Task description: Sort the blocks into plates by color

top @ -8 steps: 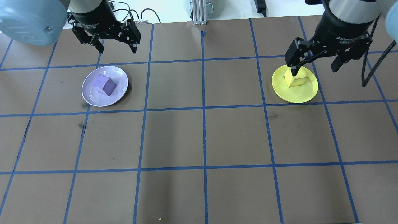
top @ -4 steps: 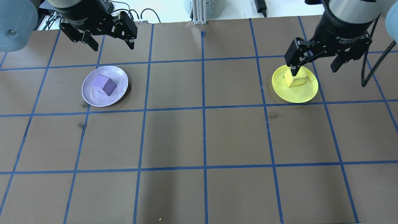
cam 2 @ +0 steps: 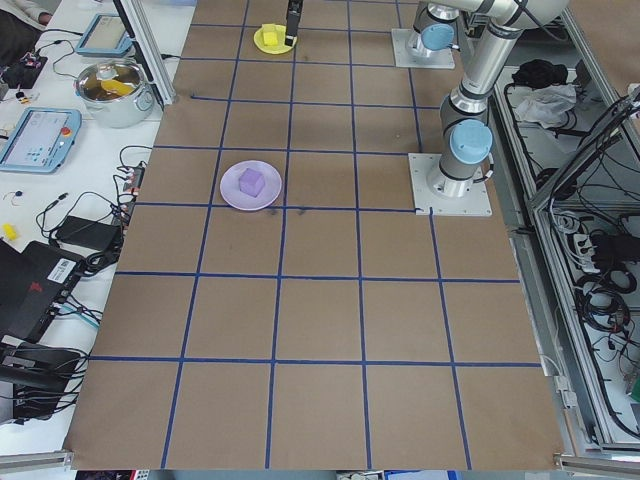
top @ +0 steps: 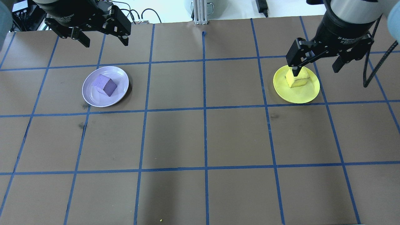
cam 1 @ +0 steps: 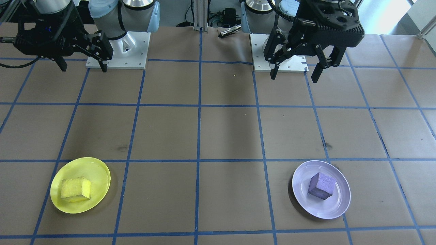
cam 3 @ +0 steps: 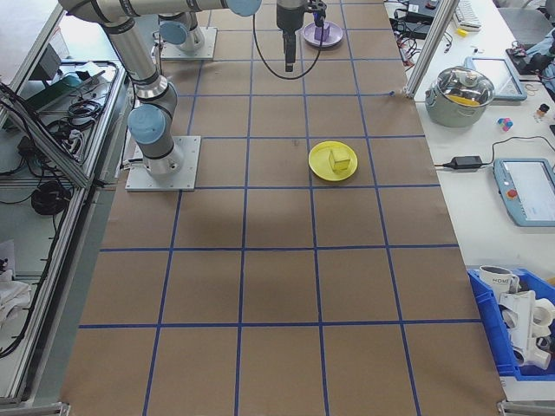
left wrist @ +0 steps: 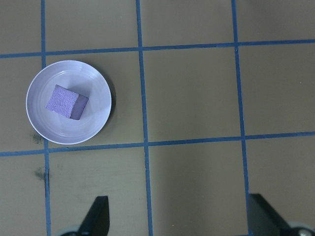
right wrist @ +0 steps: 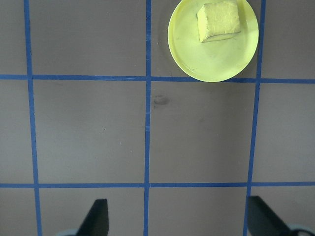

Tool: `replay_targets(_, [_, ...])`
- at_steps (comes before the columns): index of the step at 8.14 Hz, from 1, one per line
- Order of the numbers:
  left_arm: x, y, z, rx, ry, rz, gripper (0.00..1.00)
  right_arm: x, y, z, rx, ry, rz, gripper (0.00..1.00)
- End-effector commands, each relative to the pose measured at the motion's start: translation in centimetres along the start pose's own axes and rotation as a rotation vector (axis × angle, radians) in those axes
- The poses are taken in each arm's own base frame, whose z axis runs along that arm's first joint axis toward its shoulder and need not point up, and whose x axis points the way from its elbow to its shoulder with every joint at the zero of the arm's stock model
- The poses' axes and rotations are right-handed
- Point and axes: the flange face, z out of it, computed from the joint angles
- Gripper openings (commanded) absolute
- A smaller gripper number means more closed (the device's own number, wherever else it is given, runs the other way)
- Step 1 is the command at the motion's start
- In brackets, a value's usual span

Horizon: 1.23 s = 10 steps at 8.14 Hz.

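Resting in matching plates, the purple block point(top: 105, 85) lay on the lavender plate point(top: 90, 95) and the yellow block point(top: 297, 80) on the yellow plate point(top: 300, 95), both toward the worktop's far edge. Sorting appeared complete. The left tool point(top: 103, 39) and right tool point(top: 317, 69) hung spread apart, empty.

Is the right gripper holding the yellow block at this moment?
No, the yellow block lies free in the yellow plate, with the right gripper open.

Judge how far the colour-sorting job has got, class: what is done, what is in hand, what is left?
Done: the purple block lies in the lavender plate, and the yellow block in the yellow plate. In hand: nothing; the left gripper and right gripper are open, empty and raised near the robot's bases. Left: no unsorted block shows.
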Motion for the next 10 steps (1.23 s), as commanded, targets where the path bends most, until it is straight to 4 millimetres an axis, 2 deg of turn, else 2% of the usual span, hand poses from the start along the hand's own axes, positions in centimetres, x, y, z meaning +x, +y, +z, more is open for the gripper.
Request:
replay_targets(1, [-0.1, 0.1, -0.2, 0.004, -0.002, 0.000, 1.00, 0.0, 0.0, 0.0, 0.000, 0.000, -0.001, 1.00])
replay_targets(6, [-0.2, 0.7, 0.3, -0.007, -0.003, -0.002, 1.00, 0.0, 0.0, 0.6, 0.000, 0.001, -0.005, 1.00])
replay_targets(10, [-0.7, -0.8, 3.1, -0.056, -0.005, -0.010, 1.00, 0.0, -0.2, 0.1, 0.041, 0.002, -0.002, 1.00])
